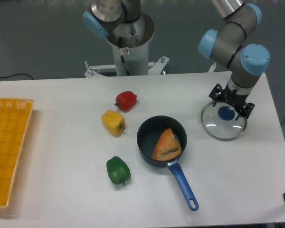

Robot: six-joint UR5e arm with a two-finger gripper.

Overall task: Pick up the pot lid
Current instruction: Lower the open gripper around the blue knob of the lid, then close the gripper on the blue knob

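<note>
A glass pot lid [224,123] with a metal rim and a blue knob [226,113] lies flat on the white table at the right. My gripper [230,102] hangs straight over the lid, its black fingers standing on either side of the blue knob. The fingers do not press on the knob. A dark pot [161,141] with a blue handle [183,184] stands left of the lid and holds an orange wedge of food [167,144].
A red pepper [126,100], a yellow pepper [113,122] and a green pepper [118,170] lie left of the pot. A yellow basket [8,147] sits at the left table edge. The robot base [128,42] stands behind the table.
</note>
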